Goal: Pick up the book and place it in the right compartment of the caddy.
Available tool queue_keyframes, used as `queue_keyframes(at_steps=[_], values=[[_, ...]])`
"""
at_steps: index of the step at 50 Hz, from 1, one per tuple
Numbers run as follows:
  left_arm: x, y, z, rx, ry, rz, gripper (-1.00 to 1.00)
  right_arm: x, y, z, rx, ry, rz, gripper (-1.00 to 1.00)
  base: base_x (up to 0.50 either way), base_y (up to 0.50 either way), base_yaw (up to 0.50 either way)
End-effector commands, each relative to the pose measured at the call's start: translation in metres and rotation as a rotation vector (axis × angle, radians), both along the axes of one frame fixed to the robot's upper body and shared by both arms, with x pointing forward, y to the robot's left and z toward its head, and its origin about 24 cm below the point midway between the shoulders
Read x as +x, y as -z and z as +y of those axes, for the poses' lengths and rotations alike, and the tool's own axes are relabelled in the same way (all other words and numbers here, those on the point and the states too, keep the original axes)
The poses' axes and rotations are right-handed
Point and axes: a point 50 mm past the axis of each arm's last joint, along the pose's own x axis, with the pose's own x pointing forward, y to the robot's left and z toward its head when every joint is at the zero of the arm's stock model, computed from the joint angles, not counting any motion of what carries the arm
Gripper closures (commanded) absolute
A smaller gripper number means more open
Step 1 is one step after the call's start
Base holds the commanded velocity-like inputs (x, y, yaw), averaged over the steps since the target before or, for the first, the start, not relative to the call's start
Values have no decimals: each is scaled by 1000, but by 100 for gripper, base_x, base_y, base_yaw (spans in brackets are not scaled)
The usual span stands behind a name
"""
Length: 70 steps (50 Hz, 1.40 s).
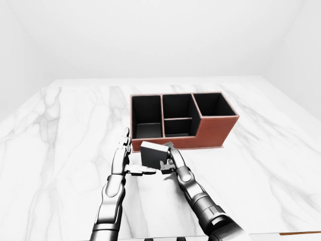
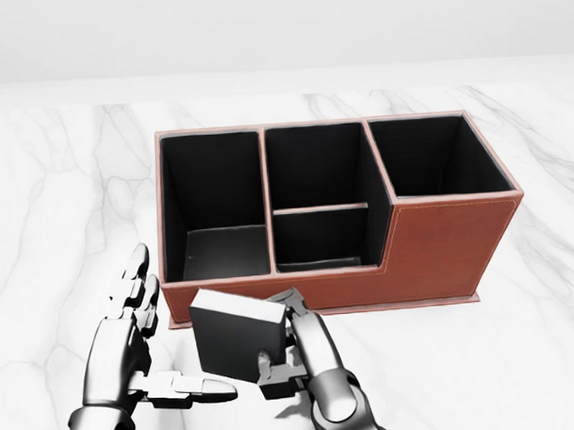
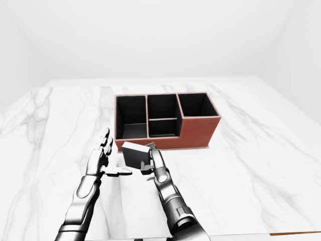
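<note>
Nearest the camera, the metallic three-fingered right hand (image 2: 306, 361) pinched the small dark grey book with pale page edges (image 2: 236, 335), its fingers wrapped onto the book's right side, holding it upright and apparently clear of the white marble tabletop (image 2: 60, 204). That grip seemed meant to carry the book up and over a wall. Just left of it, the left hand (image 2: 131, 348) stood spread, fingers pointing up and thumb lying flat toward the book without touching it, probably a guard should the book slip. Immediately beyond the held book was the low near wall of the reddish-brown leather caddy with black-lined compartments (image 2: 448, 242). The right compartment (image 2: 438, 156), the tallest, lay beyond the right hand and off to its right, empty.
</note>
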Motion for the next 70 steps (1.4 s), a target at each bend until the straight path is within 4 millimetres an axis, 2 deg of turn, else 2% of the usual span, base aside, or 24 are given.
queue_keyframes(at_steps=[1,4,9,15,30,33,35,38,45,48,55,70], values=[[1,6,3,-16,-24,27,-100,11,-26,-18,99,62,-116,100,0,0,0],[1,5,3,-16,-23,21,-100,13,-37,-22,123,67,-164,100,0,0,0],[-3,-10,1,-16,-22,-15,-100,16,-70,-34,193,83,-309,100,0,0,0],[-4,-9,1,-15,-22,-15,-100,15,-95,-43,229,100,-356,100,0,0,0],[-4,-10,1,-15,-21,-15,-100,17,-135,-56,261,122,-482,100,0,0,0],[-4,-11,1,-15,-21,-14,-100,19,-151,-60,232,131,-551,100,0,0,0],[-4,-11,1,-14,-21,-13,-100,17,-169,-62,232,126,-629,100,0,0,0],[-4,-11,0,-14,-21,-13,-100,18,-182,-65,235,126,-678,100,0,0,0],[-5,-14,0,-16,-22,-13,-100,23,-187,-69,231,141,-691,100,0,0,0],[-4,-12,1,-15,-22,-13,-100,23,-203,-71,235,140,-749,100,0,0,0],[-3,-9,1,-14,-22,-11,-100,29,-223,-79,236,151,-813,100,0,0,0],[0,-4,1,-14,-24,-7,-100,58,-253,-102,163,214,-855,100,0,0,0]])
